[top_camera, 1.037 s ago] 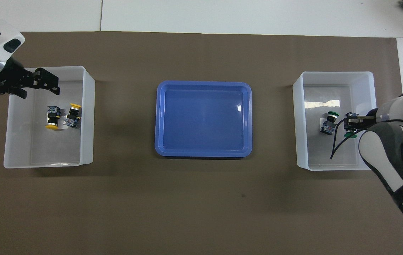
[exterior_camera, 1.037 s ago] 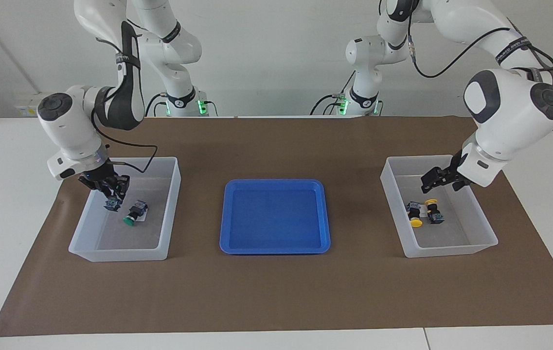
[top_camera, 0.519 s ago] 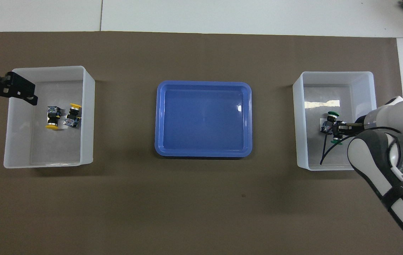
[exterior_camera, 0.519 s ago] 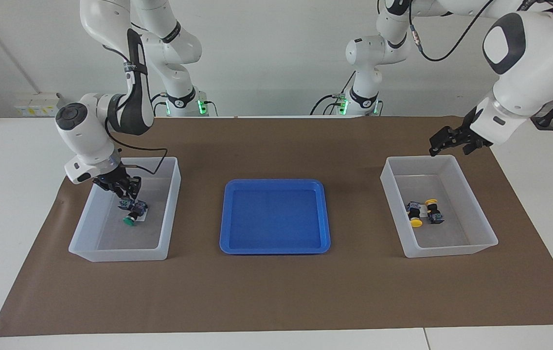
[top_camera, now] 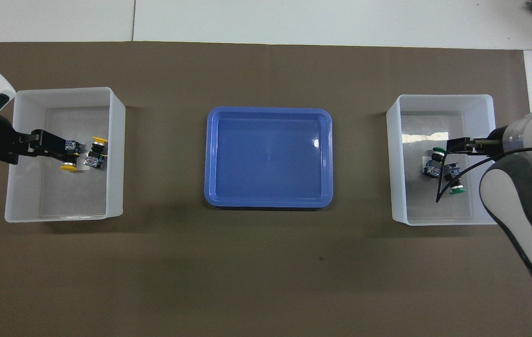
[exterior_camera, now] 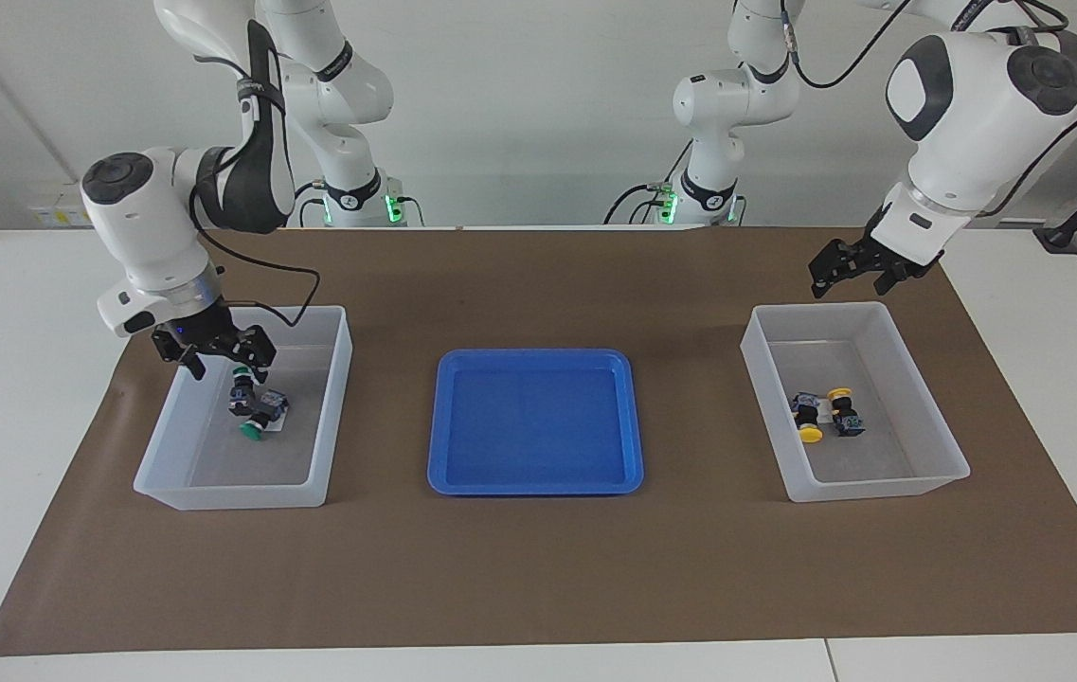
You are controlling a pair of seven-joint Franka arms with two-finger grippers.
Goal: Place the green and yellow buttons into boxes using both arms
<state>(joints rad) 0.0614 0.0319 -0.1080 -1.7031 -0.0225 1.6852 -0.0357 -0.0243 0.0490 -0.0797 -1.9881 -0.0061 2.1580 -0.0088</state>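
Note:
Two green buttons (exterior_camera: 242,396) (exterior_camera: 262,417) lie side by side in the box (exterior_camera: 334,398) at the right arm's end. In the overhead view they (top_camera: 435,161) (top_camera: 453,181) lie in that box (top_camera: 394,164). My right gripper (exterior_camera: 219,355) (top_camera: 457,145) is open and empty, just above them. Two yellow buttons (exterior_camera: 808,419) (exterior_camera: 844,410) lie in the other box (exterior_camera: 765,398) (top_camera: 116,154). My left gripper (exterior_camera: 848,270) (top_camera: 43,142) is open and empty, raised over the middle of that box. In the overhead view it partly covers one yellow button (top_camera: 67,166); the other (top_camera: 96,152) shows.
A shallow blue tray (exterior_camera: 443,474) (top_camera: 209,196) lies empty between the two boxes on the brown mat (exterior_camera: 538,568). Two smaller arm bases with green lights (exterior_camera: 363,204) stand at the table's edge nearest the robots.
My right gripper set the second green button down beside the first, opened and rose a little. My left gripper rose higher above the yellow buttons' box.

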